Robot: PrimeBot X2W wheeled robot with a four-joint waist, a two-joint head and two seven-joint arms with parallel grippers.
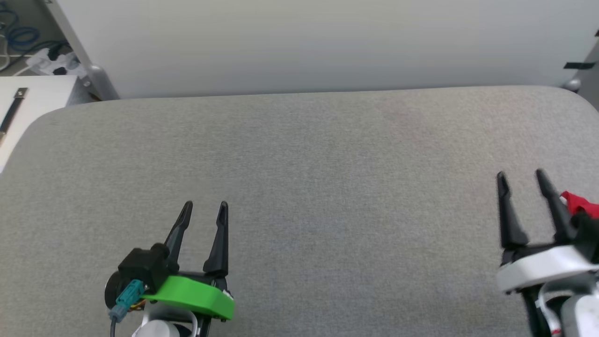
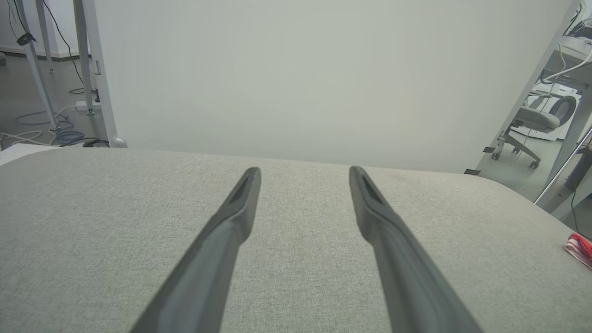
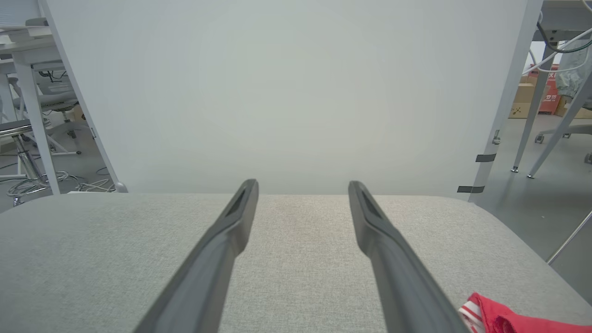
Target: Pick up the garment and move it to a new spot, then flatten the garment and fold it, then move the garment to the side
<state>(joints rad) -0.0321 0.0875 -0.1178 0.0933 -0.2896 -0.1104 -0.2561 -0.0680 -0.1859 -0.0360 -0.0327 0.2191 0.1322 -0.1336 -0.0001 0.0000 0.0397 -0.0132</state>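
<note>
My left pincer [image 1: 205, 206] and right pincer [image 1: 522, 175] gape empty. The right should reach rightward, low, for the red jersey garment [image 1: 579, 204].

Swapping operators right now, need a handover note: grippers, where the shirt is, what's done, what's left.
Left gripper: open, empty, over the grey table.
Right gripper: open, empty, over the table's right part.
Garment: a red bit with striped trim lies at the table's right edge, just right of the right gripper. Neither gripper holds it.
Done: cannot tell. Too little of the garment is visible to say whether it is folded.
Left: look at the garment first. If it is unfolded, picking it up, moving, flattening, folding and setting it aside all remain.
</note>
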